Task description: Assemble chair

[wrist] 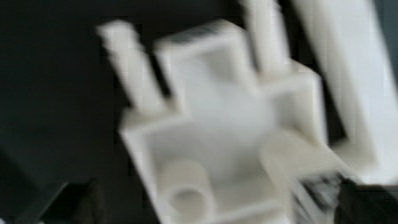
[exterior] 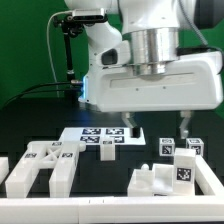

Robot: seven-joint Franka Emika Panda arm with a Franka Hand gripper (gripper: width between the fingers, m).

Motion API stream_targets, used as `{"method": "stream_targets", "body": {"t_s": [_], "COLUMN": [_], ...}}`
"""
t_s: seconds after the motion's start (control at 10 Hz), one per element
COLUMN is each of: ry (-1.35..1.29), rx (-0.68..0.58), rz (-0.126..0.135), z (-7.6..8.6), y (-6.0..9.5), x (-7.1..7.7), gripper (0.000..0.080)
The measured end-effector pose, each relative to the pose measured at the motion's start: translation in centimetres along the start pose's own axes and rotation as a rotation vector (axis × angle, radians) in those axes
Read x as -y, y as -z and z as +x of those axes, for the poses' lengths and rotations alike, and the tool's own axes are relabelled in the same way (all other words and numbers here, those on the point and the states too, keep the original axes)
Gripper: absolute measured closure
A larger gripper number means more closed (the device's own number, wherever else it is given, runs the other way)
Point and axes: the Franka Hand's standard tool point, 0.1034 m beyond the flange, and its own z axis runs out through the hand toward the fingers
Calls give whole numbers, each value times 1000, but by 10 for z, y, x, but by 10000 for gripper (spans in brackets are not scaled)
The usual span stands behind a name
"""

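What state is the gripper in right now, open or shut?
Open. In the exterior view the gripper hangs with its two fingers wide apart, and only dark background shows between them.

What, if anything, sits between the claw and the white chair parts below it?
Nothing visible does. The claw hangs open above the small tagged chair parts, with only open space between. The wrist view, though blurred, shows a white part with nothing across it.

Exterior view: we record bright, even light. The white casing (exterior: 150,88) above the end effector (exterior: 155,124) is near glare, the desk (exterior: 30,125) beneath it dark. Wrist view: we record heavy blur throughout.
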Motion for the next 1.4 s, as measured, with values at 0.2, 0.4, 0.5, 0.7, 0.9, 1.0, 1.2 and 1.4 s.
{"method": "stream_targets", "body": {"t_s": [0.2,0.4,0.5,0.7,0.9,1.0,1.2,1.4], "ry": [83,78,70,310,374,347,350,355], "rx": [-2,22,91,192,341,399,517,670], "rz": [-21,-23,-28,-50,-22,-31,-37,-93], "z": [-3,-6,-10,-18,-27,-33,-37,-39], "y": [-1,-2,-3,-21,-17,-18,-18,-29], "x": [-5,-7,-11,-46,-85,-87,-84,-91], "gripper": [150,150,150,150,150,150,150,150]}}
